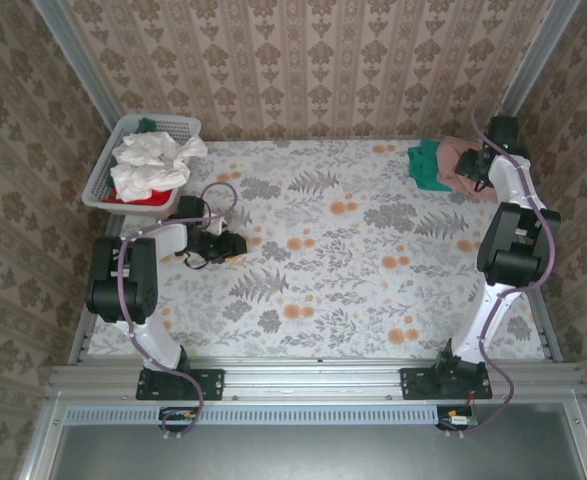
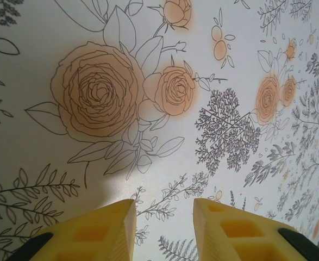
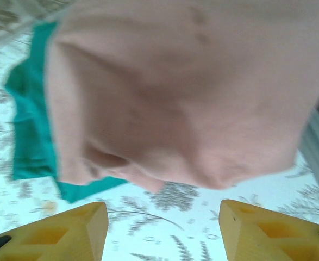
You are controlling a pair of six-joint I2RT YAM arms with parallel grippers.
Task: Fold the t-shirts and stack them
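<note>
At your far right, pink shirt [image 1: 458,152] tops teal shirt [image 1: 428,166]; white shirt [image 1: 153,160], red shirt [image 1: 146,198] await; left fingers [image 2: 102,231], right fingers [image 3: 67,231] released.

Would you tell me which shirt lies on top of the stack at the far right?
The pink shirt; it covers the teal shirt, whose edge shows beneath.

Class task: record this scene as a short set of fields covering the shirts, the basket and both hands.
Stack: pink t-shirt on teal t-shirt, table's far right corner
Basket: white basket, far left, holding white shirts and a red one
Left hand: open, empty, over floral tablecloth
Right hand: open, empty, just short of the pink t-shirt
</note>
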